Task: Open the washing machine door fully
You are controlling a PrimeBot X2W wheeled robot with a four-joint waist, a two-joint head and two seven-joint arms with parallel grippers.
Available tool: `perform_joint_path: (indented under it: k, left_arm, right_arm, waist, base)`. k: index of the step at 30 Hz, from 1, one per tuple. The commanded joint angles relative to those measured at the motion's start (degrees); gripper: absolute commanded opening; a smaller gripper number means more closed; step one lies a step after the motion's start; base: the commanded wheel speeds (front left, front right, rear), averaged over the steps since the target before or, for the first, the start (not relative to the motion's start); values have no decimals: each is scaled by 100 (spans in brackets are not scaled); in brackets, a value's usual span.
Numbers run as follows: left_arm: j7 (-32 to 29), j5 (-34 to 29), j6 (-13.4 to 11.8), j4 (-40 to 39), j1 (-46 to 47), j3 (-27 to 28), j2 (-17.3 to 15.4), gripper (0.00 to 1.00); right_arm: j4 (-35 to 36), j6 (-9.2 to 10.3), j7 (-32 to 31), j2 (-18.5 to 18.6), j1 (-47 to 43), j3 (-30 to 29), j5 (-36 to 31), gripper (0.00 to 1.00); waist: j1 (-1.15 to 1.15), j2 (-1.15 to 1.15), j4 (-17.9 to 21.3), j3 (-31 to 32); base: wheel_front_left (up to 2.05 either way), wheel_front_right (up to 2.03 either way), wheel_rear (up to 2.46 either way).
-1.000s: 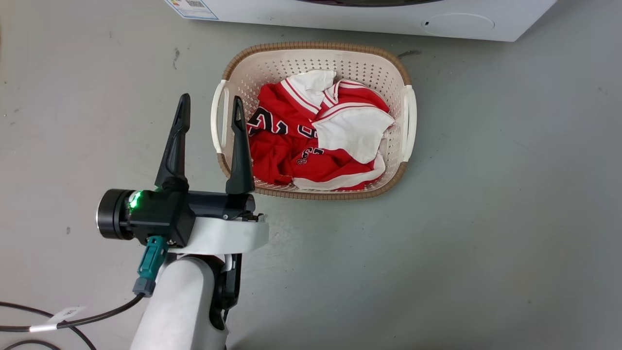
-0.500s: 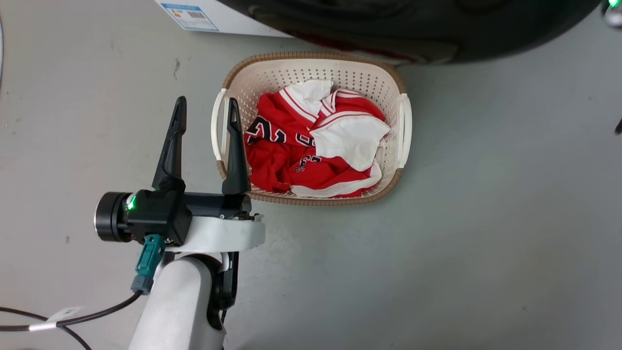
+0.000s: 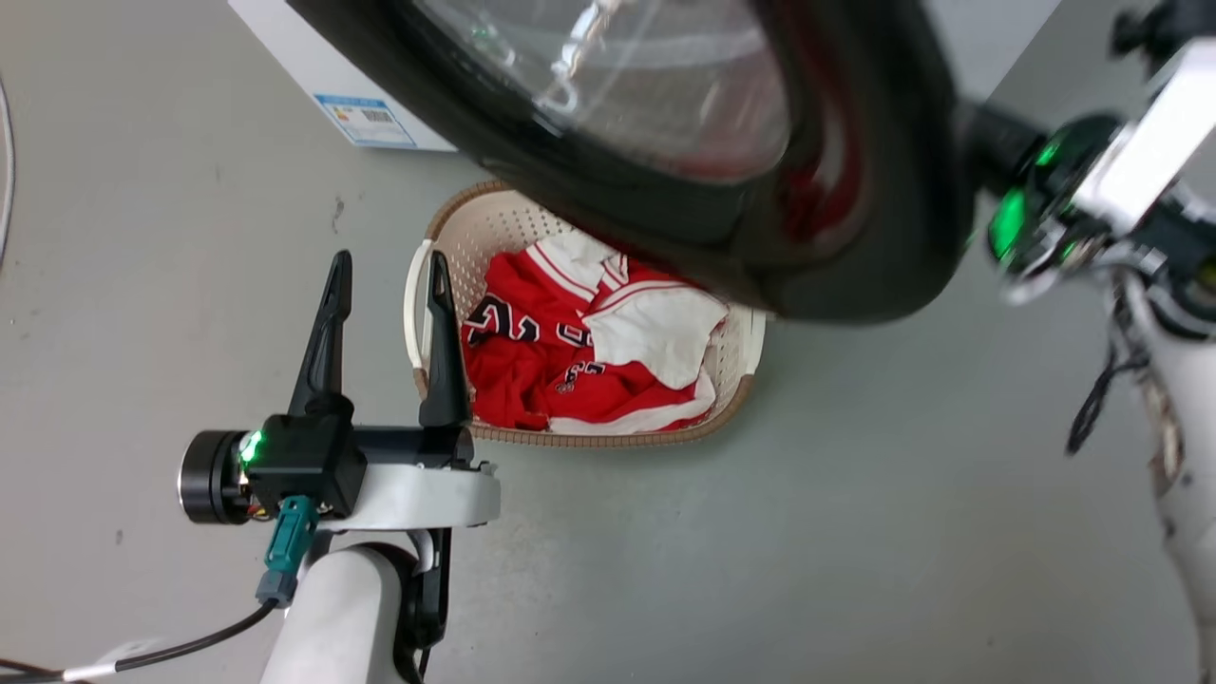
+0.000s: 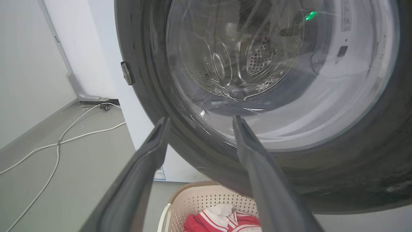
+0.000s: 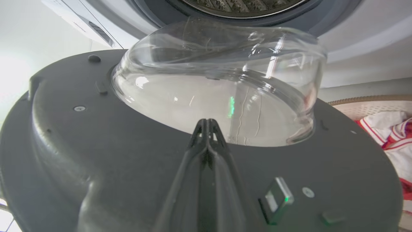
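The washing machine door (image 3: 855,190), glossy black around a clear glass bowl (image 5: 222,80), stands swung out from the white washing machine (image 3: 285,47) and hangs over the laundry basket. My right gripper (image 5: 207,124) is shut, its fingers lying flat against the door's inner face just below the bowl. In the head view its fingers are hidden behind the door's right edge, and the right arm's wrist (image 3: 1040,190) glows green. My left gripper (image 3: 388,266) is open and holds nothing, low at the left beside the basket. In the left wrist view the left gripper (image 4: 201,118) faces the door's outer glass (image 4: 244,64).
A cream basket (image 3: 589,439) with red and white clothes (image 3: 532,380) sits on the grey floor under the door. The drum opening (image 5: 241,4) shows behind the door. White cables (image 4: 58,141) trail on the floor left of the machine. A wall stands at the far left (image 4: 25,64).
The head view has shifted. The door has swung out and now covers the top of that view, and my right arm has come in at the right. The left gripper stays open.
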State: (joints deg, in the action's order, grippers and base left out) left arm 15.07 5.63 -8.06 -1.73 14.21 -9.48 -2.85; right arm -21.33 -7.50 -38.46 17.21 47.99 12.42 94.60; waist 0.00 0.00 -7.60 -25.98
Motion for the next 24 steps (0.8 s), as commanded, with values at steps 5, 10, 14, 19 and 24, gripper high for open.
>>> perform_joint_path:
  k: [5, 10, 14, 19, 24]
  left_arm:
    - [15, -55, 23, 47, -240, 66, -5, 100]
    - [15, -83, 30, 63, -424, 133, -4, 100]
    - [15, -97, 41, 100, -518, 148, -5, 100]
    - [15, -113, 51, 152, -612, 177, -5, 100]
    - [15, -136, 92, 210, -739, 206, -4, 100]
  right_arm:
    - [351, 2, -182, -169, -688, 229, 75, 0]
    - [698, 2, -291, -365, -1258, 460, 122, 0]
    - [1023, 1, -369, -498, -1681, 662, 148, 0]
    - [1272, 1, -397, -674, -2115, 862, 174, 0]
    - [1400, 1, -429, -828, -2495, 1052, 197, 0]
  waist:
    - [0, 0, 85, 344]
    - [0, 0, 127, 553]
    - [0, 0, 117, 686]
    - [0, 0, 99, 855]
    - [0, 0, 71, 1061]
  base:
    - [0, 0, 0]
    - [0, 0, 0]
    - [0, 0, 0]
    - [0, 0, 0]
    - [0, 0, 0]
